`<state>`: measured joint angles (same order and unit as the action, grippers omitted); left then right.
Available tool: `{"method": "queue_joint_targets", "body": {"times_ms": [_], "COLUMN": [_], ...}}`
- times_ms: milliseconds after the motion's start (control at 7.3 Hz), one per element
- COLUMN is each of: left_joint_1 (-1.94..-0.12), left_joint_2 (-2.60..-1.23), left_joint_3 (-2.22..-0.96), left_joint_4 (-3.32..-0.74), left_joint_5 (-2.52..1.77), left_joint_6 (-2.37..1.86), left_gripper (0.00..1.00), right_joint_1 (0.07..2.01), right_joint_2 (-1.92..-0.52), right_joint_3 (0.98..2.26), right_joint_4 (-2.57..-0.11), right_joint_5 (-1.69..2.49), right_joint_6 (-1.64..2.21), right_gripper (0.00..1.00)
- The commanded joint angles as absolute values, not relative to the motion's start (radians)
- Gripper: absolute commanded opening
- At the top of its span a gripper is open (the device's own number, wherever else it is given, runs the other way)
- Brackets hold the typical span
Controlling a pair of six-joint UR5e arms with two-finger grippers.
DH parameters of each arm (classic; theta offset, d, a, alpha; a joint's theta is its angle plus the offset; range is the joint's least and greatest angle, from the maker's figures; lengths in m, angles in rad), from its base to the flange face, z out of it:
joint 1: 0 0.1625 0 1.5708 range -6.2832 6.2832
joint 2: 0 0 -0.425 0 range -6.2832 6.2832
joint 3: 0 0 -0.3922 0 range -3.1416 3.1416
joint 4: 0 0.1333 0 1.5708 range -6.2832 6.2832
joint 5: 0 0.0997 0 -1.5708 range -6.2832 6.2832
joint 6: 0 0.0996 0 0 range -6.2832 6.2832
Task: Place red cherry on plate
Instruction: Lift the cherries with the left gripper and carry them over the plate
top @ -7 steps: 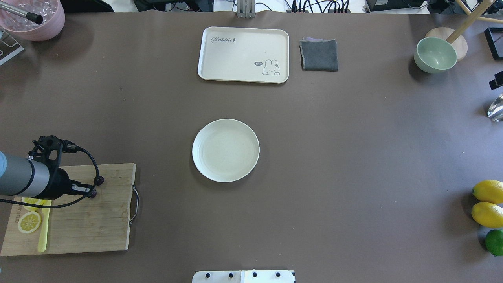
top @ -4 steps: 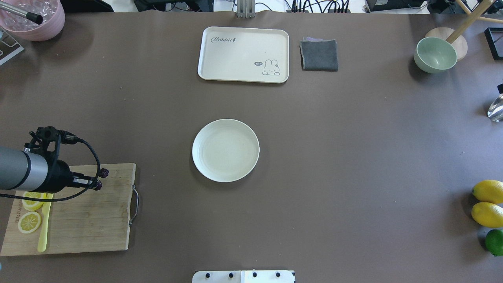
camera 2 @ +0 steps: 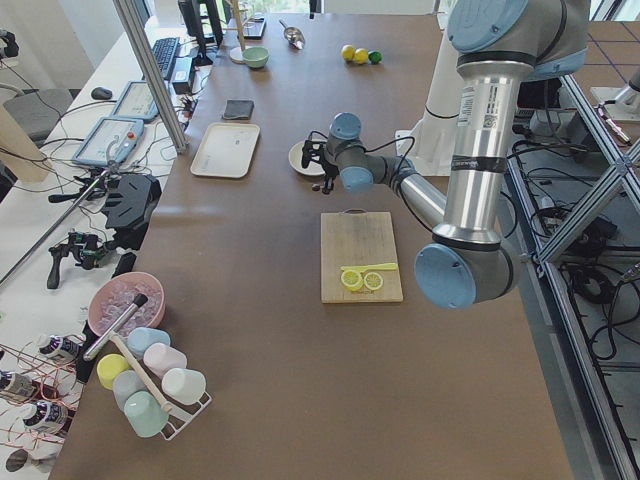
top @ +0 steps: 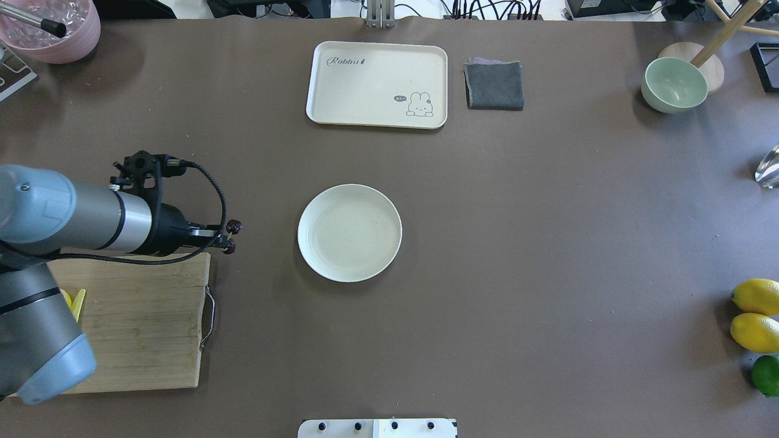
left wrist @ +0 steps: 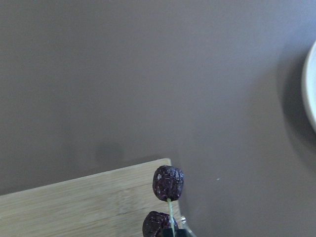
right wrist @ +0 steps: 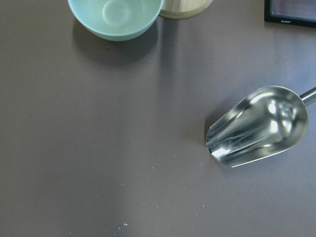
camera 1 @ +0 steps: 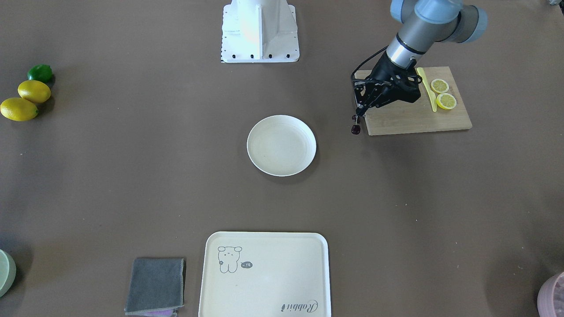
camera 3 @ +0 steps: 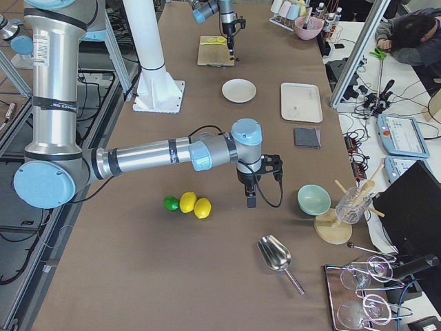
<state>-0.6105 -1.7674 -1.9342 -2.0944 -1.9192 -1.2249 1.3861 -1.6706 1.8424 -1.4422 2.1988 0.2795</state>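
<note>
The red cherry [top: 233,227], a pair of tiny dark fruits on a thin pale stem, hangs from my left gripper [top: 220,238], which is shut on the stem. It is in the air just past the far right corner of the wooden cutting board [top: 140,322], left of the round cream plate [top: 349,233]. From the front, the cherry [camera 1: 355,129] dangles below the left gripper [camera 1: 358,114], a short way from the bare plate [camera 1: 281,145]. The left wrist view shows both cherries [left wrist: 168,182] and the plate's rim [left wrist: 311,98]. My right gripper [camera 3: 249,200] hovers far off; I cannot tell its state.
Lemon slices [camera 1: 443,93] and a yellow knife [camera 1: 426,88] lie on the board. A cream tray [top: 377,84] and grey cloth [top: 494,85] sit at the far side. A green bowl [top: 674,85], whole lemons [top: 756,313] and a metal scoop [right wrist: 256,126] are at the right.
My left arm has carried the cherry off the cutting board, forward and to the right, closer to the plate. The plate has not moved.
</note>
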Motion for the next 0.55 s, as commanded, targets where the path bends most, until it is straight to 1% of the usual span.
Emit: {"method": "queue_joint_targets", "body": {"times_ms": [0, 411], "left_joint_1": [-0.6, -0.485], "left_joint_2": [-1.97, -2.119], "left_joint_3": [-1.8, -1.699], "left_joint_4": [-2.092, -2.092], "left_joint_5": [-1.878, -1.725], "left_joint_6": [-1.348, -1.449], "left_gripper": [0.0, 0.0], "right_joint_1": [1.387, 1.387], "right_joint_2": [-1.69, -1.692], "right_joint_3": [1.844, 1.841], "right_joint_4": [-1.442, -1.442], "right_joint_5": [2.21, 2.21], "right_joint_6": [0.281, 0.282], "right_gripper": [1.0, 1.0]}}
